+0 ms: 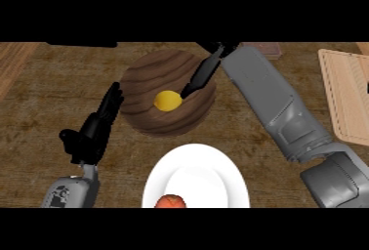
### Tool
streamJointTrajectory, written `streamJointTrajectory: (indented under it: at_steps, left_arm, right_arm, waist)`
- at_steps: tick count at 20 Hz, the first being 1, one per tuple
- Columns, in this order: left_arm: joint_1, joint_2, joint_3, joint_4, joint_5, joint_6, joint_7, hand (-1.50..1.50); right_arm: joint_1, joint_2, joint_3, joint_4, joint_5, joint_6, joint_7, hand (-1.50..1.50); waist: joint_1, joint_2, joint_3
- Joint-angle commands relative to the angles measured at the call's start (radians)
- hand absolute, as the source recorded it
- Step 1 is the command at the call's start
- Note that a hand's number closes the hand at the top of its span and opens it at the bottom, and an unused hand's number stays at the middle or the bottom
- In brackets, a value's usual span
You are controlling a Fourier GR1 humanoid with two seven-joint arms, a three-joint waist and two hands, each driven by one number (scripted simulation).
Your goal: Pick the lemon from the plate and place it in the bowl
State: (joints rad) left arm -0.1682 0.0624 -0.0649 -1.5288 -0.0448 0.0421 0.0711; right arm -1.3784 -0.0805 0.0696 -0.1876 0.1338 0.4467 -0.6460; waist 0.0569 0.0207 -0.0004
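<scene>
The brown surface (43, 141) carries a wooden plate (148, 119), a white bowl (194, 168), and a light board (346, 97) at the right edge.

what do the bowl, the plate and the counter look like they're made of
Plate: looks like dark wood, given the curved grain bands, with a dull finish. Bowl: plain white and smooth, perhaps ceramic, though the look leaves it open. Counter: brown with streaky grain, probably wood, matte.

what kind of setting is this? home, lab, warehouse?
Most likely a home kitchen counter. A worn wooden counter top carries a dark wooden plate with a lemon on it, a white bowl and a pale cutting board at the right edge.
</scene>
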Motion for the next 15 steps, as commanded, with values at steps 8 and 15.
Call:
streamJointTrajectory:
  at_steps: [8, 15]
  left_arm:
    - [-0.022, -0.031, -0.025, -0.012, -0.022, 0.023, 0.01, 0.0]
    - [-0.042, -0.035, -0.019, 0.016, -0.024, 0.026, 0.016, 0.0]
  right_arm:
    - [0.057, -0.131, -0.036, 0.027, -0.03, 0.266, -0.07, -1.5]
    - [0.098, -0.164, -0.002, -0.02, -0.006, 0.318, -0.092, -1.5]
  waist:
    - [0.013, 0.011, 0.002]
    - [0.005, 0.01, 0.002]
